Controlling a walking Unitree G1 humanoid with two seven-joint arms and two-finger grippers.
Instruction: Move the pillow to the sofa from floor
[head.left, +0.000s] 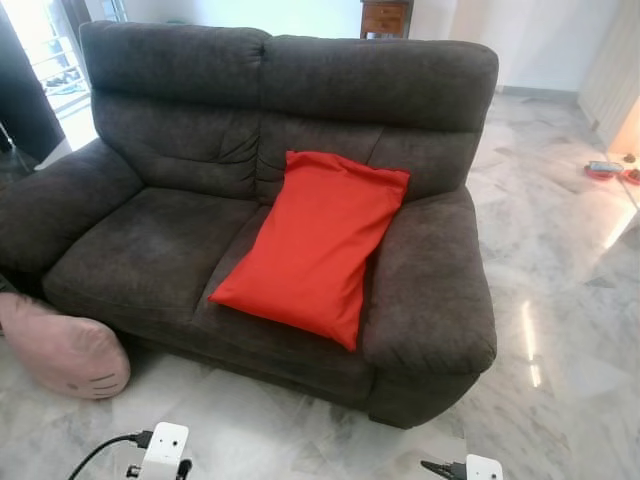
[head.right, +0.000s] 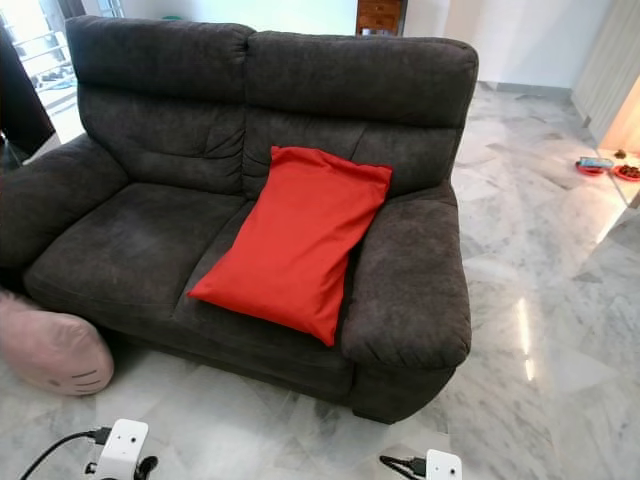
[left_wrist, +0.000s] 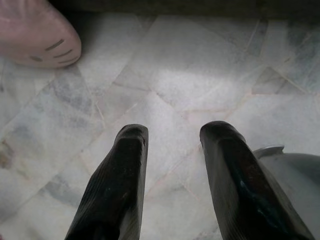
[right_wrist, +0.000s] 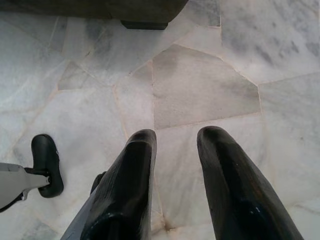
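A red pillow (head.left: 312, 243) lies tilted on the right seat of the dark grey sofa (head.left: 150, 250), leaning against the backrest and the right armrest. Both arms hang low in front of the sofa. My left gripper (left_wrist: 172, 137) is open over the marble floor, with nothing between its fingers. My right gripper (right_wrist: 175, 140) is open too, above bare marble near the sofa's foot (right_wrist: 145, 24).
A pink plush cushion (head.left: 62, 352) with a cat face lies on the floor at the sofa's left front corner. Marble floor (head.left: 560, 250) stretches to the right, with small red items (head.left: 605, 169) far back. A wooden cabinet (head.left: 385, 17) stands behind the sofa.
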